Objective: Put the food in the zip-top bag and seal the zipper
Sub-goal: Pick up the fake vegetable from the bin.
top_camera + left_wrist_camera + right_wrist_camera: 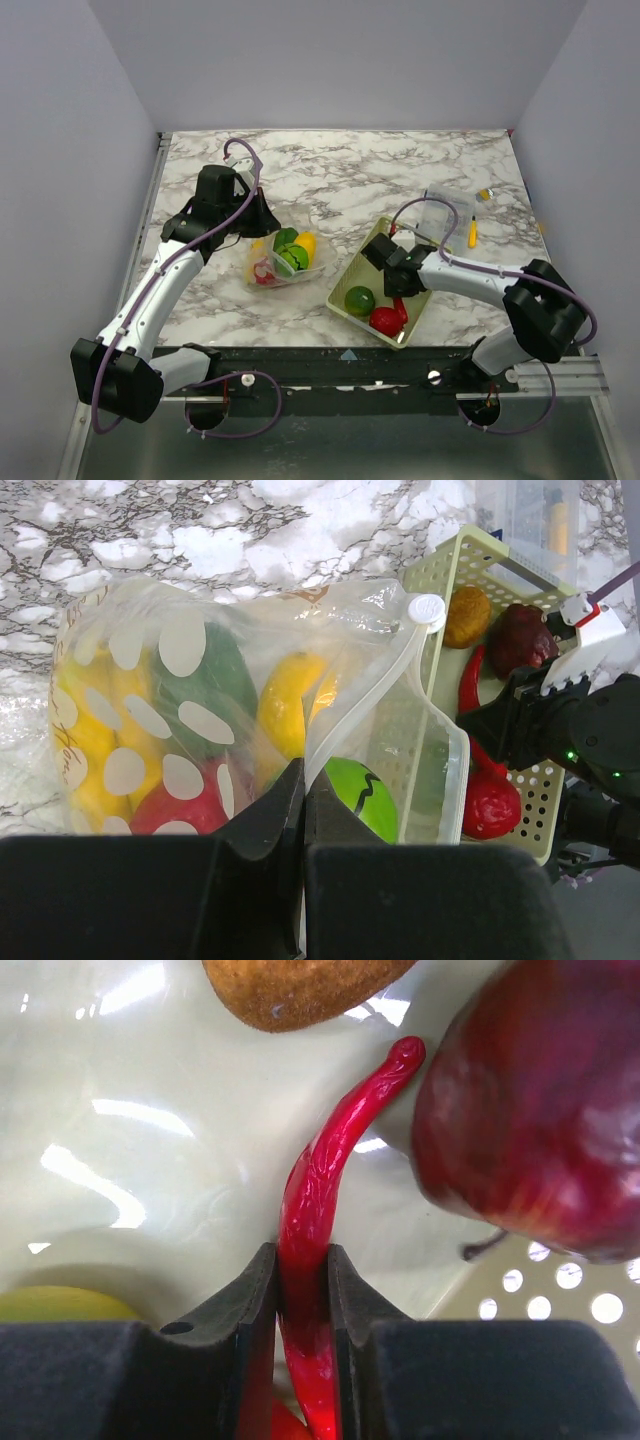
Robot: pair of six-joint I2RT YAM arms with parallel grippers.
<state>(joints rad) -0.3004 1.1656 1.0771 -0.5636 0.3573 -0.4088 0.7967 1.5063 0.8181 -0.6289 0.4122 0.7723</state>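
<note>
The zip-top bag (200, 700), clear with white dots, lies left of centre and holds yellow (285, 695), green (365, 795) and red (170, 810) food. My left gripper (303, 780) is shut on the bag's mouth edge, next to the zipper strip (372, 695) and its white slider (427, 608). In the top view the left gripper (260, 228) stands at the bag's far side. My right gripper (303, 1270) is down in the basket (360, 262), shut on a thin red chili (320, 1180). A dark red apple (540, 1110) and a brown piece (300, 985) lie close by.
The pale yellow-green lattice basket also holds a green ball (359, 299) and a red pepper (387, 320). A rigid clear box (447, 210) stands behind it at the back right, with a yellow item (472, 233) at its side. Grey walls enclose the marble table (350, 170).
</note>
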